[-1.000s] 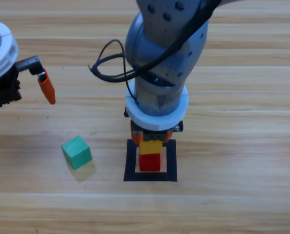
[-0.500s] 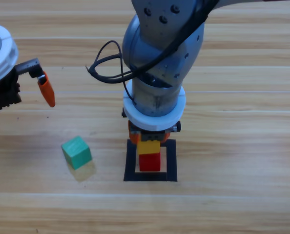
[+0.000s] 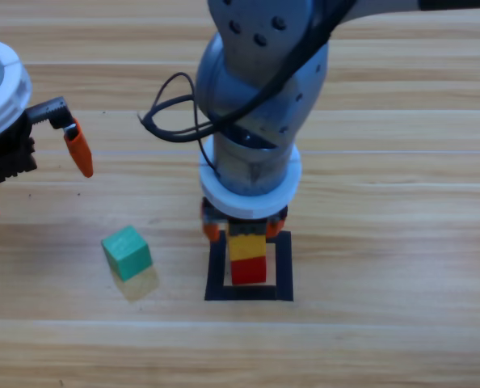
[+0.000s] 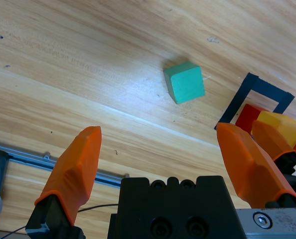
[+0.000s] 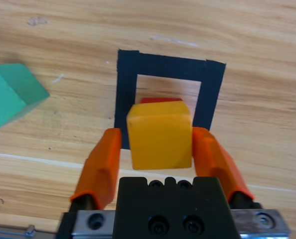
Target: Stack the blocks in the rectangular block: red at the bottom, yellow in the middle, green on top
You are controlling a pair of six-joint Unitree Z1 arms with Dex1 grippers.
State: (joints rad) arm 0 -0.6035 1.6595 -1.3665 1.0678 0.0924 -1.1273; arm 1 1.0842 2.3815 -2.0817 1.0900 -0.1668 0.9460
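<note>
Your right gripper [image 5: 155,144] has its two orange jaws starting to open from opposite side faces of the yellow cube [image 5: 159,134], which sits directly over the red cube [image 3: 249,271] inside the rectangular block [image 3: 284,263] of black tape; from the wrist view only a sliver of red shows behind the yellow, so you cannot tell whether the yellow is fully seated or a touch proud of it. Treat these cubes as light, rigid, matte pieces: they will not crush, but the flat faces give little to bite on and a stack of them will likely shift at a sideways nudge, so open the jaws evenly and lift straight away from the tape outline. The green cube [image 3: 128,252] lies loose on the surface [image 3: 385,162], well to the left of the rectangular block and turned at an angle to it. When you go for it, take it across two parallel side faces near mid-height, with the jaws turned to match its skew, rather than across a corner. Your left gripper [image 4: 163,154] waits with its jaws spread wide and empty, farther from the tape outline than the green cube.
</note>
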